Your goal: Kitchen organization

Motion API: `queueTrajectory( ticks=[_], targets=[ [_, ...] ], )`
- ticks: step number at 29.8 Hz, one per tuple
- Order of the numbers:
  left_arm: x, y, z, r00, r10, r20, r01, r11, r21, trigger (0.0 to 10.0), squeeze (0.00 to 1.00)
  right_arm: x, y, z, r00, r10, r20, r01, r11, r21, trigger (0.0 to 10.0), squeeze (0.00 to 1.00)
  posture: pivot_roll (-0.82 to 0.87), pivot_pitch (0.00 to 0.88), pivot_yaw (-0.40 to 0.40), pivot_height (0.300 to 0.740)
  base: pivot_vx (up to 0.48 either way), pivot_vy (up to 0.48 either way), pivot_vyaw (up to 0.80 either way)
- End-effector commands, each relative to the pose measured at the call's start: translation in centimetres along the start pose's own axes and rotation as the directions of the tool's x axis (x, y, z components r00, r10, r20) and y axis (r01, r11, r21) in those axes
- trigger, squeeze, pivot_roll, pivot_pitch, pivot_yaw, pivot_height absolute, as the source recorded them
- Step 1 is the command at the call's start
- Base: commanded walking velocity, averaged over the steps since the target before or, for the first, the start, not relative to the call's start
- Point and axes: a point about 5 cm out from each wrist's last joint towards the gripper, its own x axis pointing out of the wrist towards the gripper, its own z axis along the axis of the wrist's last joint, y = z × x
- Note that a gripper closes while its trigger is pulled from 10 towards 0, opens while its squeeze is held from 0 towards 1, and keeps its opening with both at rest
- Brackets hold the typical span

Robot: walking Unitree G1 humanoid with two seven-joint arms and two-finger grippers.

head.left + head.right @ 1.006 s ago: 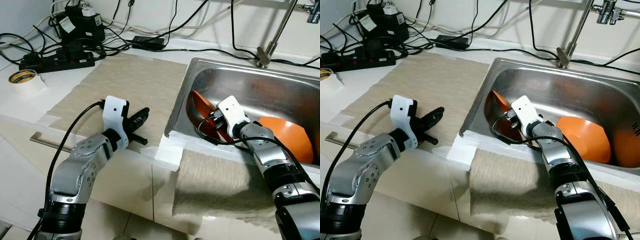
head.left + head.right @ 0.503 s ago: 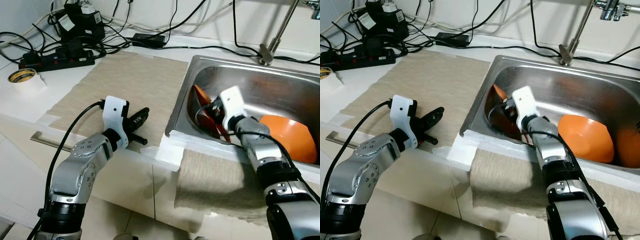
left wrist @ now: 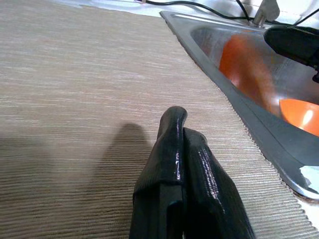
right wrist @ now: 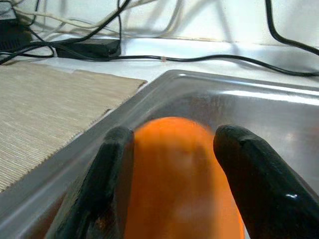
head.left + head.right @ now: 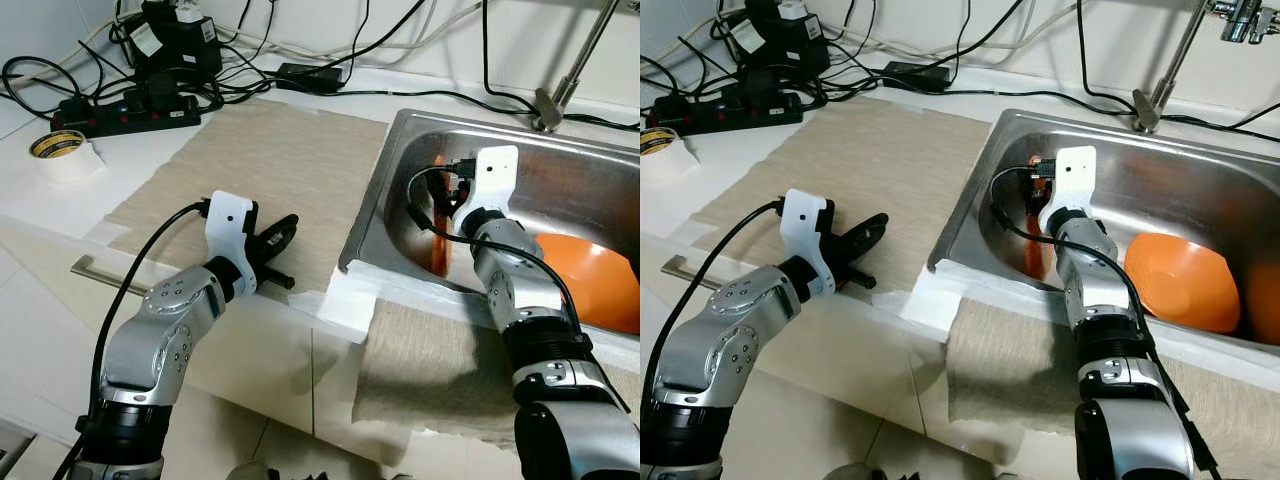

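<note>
My right gripper (image 5: 441, 190) reaches into the steel sink (image 5: 600, 190) by its left wall, open in front of an orange dish (image 4: 175, 174). That dish stands on edge and appears as a thin orange sliver (image 5: 440, 256) below the fingers (image 4: 115, 149). A second orange bowl (image 5: 592, 282) lies upside down at the sink's right, with its orange reflection (image 5: 1266, 312) beside it. My left gripper (image 5: 280, 233) rests shut and empty on the beige mat (image 5: 250, 160), its fingers (image 3: 175, 149) pointing towards the sink.
A power strip (image 5: 120, 115), adapters and cables crowd the back left of the counter. A tape roll (image 5: 62, 152) sits at the far left. The faucet (image 5: 560, 90) rises behind the sink. A beige cloth (image 5: 440, 370) hangs over the counter's front edge.
My right gripper has lifted and turned upwards, tipping the orange dish from leaning on the sink wall to standing on edge. The left arm has stayed put. The camera shifted slightly.
</note>
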Motion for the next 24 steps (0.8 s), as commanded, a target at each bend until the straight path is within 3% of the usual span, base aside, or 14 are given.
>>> queueTrajectory(
  ticks=[1, 9, 16, 24],
  targets=[
    [0.3, 0.0, 0.3, 1.0, -0.011, 0.0, 0.011, 1.0, 0.018, 10.0, 0.0, -0.1, -0.1, 0.3, 1.0, -0.017, 0.012, 0.017, 1.0, 0.004, 10.0, 0.0, 0.02, 0.023, 0.035, 0.728, 0.0, 0.0, 0.0],
    [0.4, 0.0, 0.3, 1.0, -0.012, -0.002, 0.012, 1.0, 0.021, 10.0, 0.0, -0.2, 0.4, -0.3, 1.0, -0.004, -0.006, 0.004, 1.0, -0.024, 10.0, 0.0, 0.02, 0.024, 0.033, 0.728, 0.0, 0.0, 0.0],
    [0.4, 0.2, 0.3, 1.0, 0.002, 0.003, -0.002, 1.0, 0.022, 10.0, 0.0, 0.0, 1.5, 1.1, 0.998, 0.04, 0.046, -0.039, 0.999, -0.033, 10.0, 0.0, 0.02, 0.02, 0.03, 0.728, 0.0, 0.0, 0.0],
    [0.8, 0.9, 0.9, 0.998, 0.056, 0.04, -0.057, 0.998, 0.024, 10.0, 0.0, 0.2, 4.3, 2.9, 0.981, 0.151, 0.125, -0.154, 0.988, 0.013, 10.0, 0.0, 0.02, 0.005, 0.023, 0.728, 0.0, 0.0, 0.0]
  ],
)
